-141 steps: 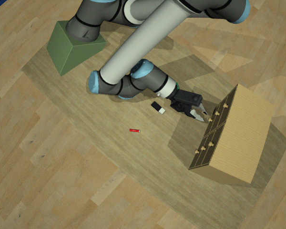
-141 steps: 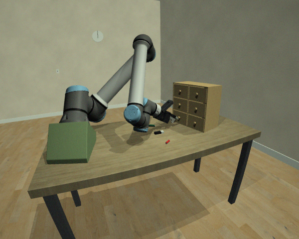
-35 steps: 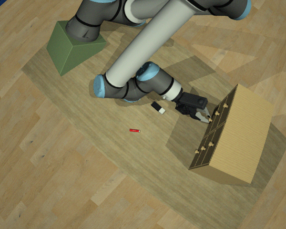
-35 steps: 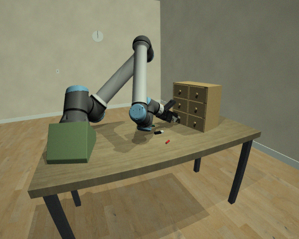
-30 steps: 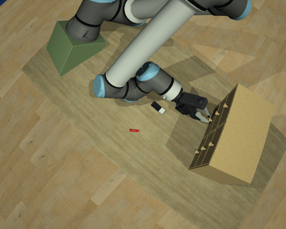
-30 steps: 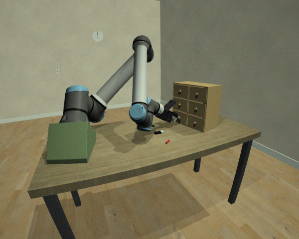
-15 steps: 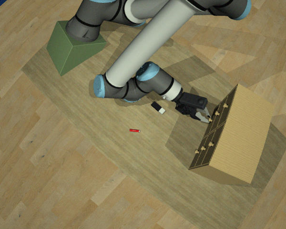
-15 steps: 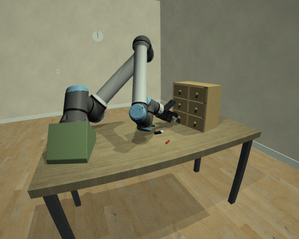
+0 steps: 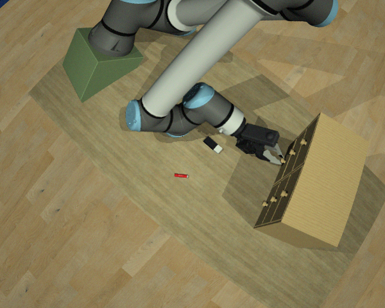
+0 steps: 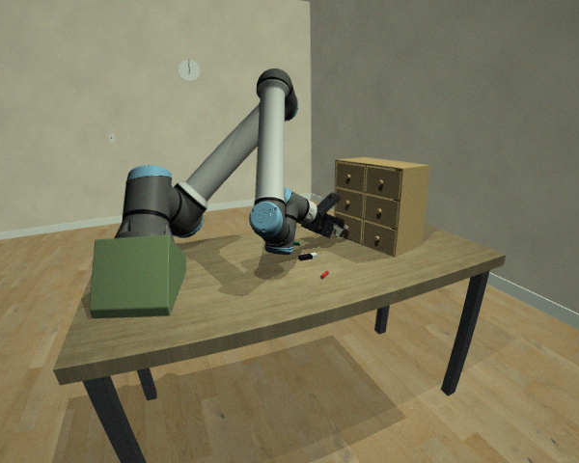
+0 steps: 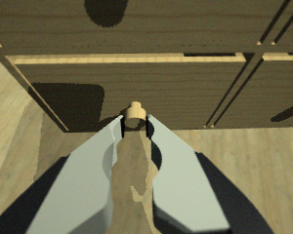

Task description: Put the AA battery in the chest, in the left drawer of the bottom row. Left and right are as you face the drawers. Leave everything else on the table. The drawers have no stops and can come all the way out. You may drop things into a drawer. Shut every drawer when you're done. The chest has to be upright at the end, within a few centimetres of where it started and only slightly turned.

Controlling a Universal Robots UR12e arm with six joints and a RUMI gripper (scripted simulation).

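Gripper (image 9: 282,161) (image 10: 344,230) (image 11: 135,117) closed on knob (image 9: 283,160) (image 11: 135,115) of bottom-left drawer (image 9: 280,174) (image 10: 354,228) (image 11: 171,93); drawer looks shut. Likely AA battery, the red cylinder (image 9: 180,175) (image 10: 324,274), lies on table (image 9: 136,159) (image 10: 260,309). Left: open, load, shut.

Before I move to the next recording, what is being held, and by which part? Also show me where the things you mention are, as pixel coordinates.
The knob (image 9: 283,161) (image 11: 135,117) of the bottom-left drawer (image 9: 282,171) (image 10: 355,230) (image 11: 161,93), gripped by its sides between the pincer's (image 9: 282,160) (image 10: 344,230) (image 11: 135,121) tips.

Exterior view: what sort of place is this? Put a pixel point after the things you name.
Probably a robot test room: a grey jointed arm (image 9: 199,59) (image 10: 270,144) on a green block (image 9: 79,66) (image 10: 130,279), a wooden table (image 9: 136,159) (image 10: 260,304), and plain walls.
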